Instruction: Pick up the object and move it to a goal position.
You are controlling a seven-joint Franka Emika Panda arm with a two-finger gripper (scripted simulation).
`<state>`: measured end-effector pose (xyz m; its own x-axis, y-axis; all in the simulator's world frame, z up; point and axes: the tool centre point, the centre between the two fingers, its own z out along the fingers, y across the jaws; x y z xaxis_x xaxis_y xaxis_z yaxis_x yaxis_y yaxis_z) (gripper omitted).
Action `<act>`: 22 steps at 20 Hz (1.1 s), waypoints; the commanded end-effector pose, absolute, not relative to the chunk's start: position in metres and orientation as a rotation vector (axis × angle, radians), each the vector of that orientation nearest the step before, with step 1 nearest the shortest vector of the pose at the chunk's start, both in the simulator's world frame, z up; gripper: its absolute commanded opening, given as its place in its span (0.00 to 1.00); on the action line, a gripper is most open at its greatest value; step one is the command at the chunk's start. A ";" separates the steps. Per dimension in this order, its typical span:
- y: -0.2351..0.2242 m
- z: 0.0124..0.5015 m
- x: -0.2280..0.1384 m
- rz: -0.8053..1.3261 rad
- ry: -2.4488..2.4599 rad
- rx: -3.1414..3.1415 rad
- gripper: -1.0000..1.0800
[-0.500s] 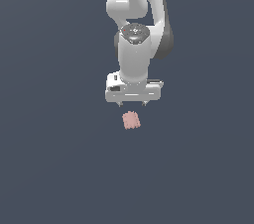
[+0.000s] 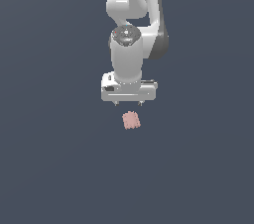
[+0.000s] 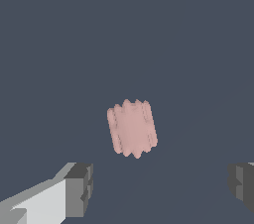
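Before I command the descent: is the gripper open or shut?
Open. In the wrist view the gripper's fingers stand wide apart, with the pink block unheld.

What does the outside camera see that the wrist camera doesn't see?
Only the exterior view shows the big white robot arm and the whole white claw hanging above the block.

Only the wrist view shows the dark grey fingertips spread wide apart, and the block's bumpy, ridged edges up close.

Both views show the small pale pink, roughly square block lying on the plain dark grey floor, with nothing gripping it.
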<state>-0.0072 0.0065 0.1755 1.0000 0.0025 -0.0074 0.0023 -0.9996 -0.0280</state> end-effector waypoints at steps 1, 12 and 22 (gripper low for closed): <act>0.003 0.177 -0.008 0.018 0.017 -3.108 0.96; 0.007 0.150 -0.008 0.013 -0.063 -3.119 0.96; 0.018 0.083 -0.014 0.003 -0.269 -3.127 0.96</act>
<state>-0.0130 0.0165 0.0918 0.9883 0.1526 -0.0036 0.1526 -0.9883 -0.0053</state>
